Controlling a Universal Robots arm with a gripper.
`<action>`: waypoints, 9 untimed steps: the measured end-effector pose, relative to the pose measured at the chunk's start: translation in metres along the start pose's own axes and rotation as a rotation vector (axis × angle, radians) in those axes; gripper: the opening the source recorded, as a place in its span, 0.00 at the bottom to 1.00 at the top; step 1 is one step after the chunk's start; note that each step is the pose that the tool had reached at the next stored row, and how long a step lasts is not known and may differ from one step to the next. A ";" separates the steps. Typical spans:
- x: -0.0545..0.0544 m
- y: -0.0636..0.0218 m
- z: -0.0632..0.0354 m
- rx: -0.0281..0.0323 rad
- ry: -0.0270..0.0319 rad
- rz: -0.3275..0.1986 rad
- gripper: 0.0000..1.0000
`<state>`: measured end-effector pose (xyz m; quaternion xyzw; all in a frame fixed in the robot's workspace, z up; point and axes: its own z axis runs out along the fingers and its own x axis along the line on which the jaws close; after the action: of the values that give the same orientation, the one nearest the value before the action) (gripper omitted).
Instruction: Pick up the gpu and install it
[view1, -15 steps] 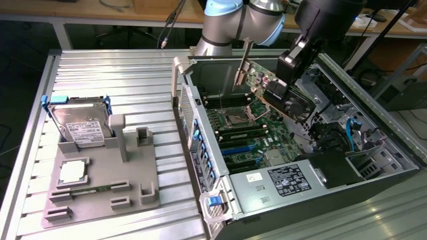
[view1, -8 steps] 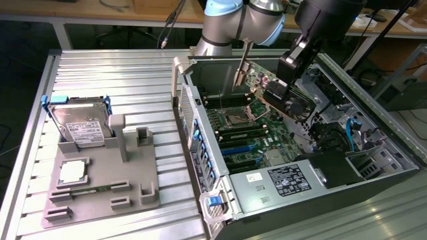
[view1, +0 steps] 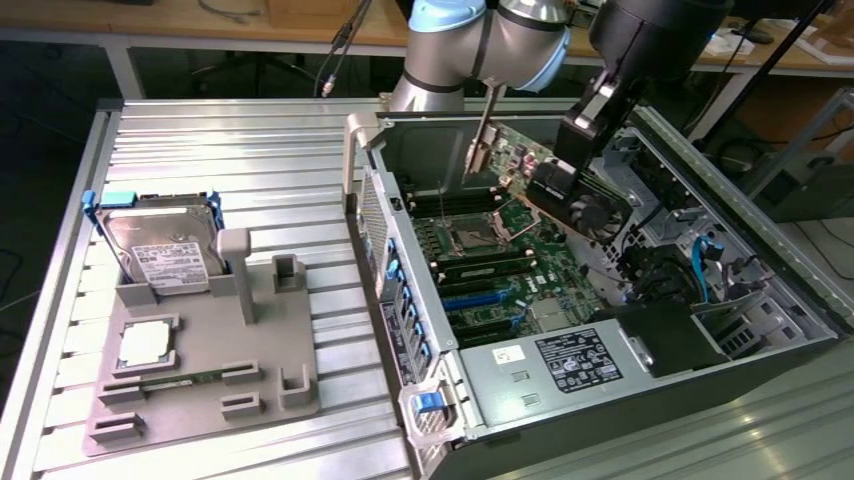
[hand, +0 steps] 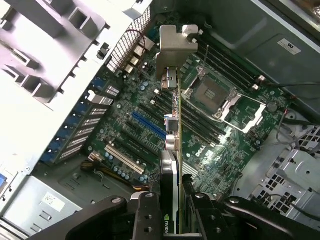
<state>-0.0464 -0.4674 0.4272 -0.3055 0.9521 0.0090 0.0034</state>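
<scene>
Green gpu hangs tilted over the motherboard inside the open case. Gripper is clamped on it. Judged risk: its silver bracket snags the case.

Wrist view: gripper pinches the gpu edge-on above the blue slot. Misalignment could scrape components. Legible: Nvidia mark, Dell on the motherboard.

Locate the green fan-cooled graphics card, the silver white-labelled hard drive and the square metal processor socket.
green graphics card (view1: 595, 212): exterior view, on its black fan.
silver hard drive (view1: 167, 258): exterior view, on its white label.
metal processor socket (hand: 210, 95): wrist view, on its centre.
</scene>
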 end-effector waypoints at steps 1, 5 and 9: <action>0.000 0.0000 0.0000 -0.0002 0.0003 -0.016 0.27; 0.000 0.0000 0.0000 -0.0011 0.0014 -0.091 0.27; 0.000 0.0000 0.0000 -0.0022 0.0028 -0.185 0.27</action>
<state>-0.0464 -0.4674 0.4272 -0.3924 0.9198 0.0093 0.0025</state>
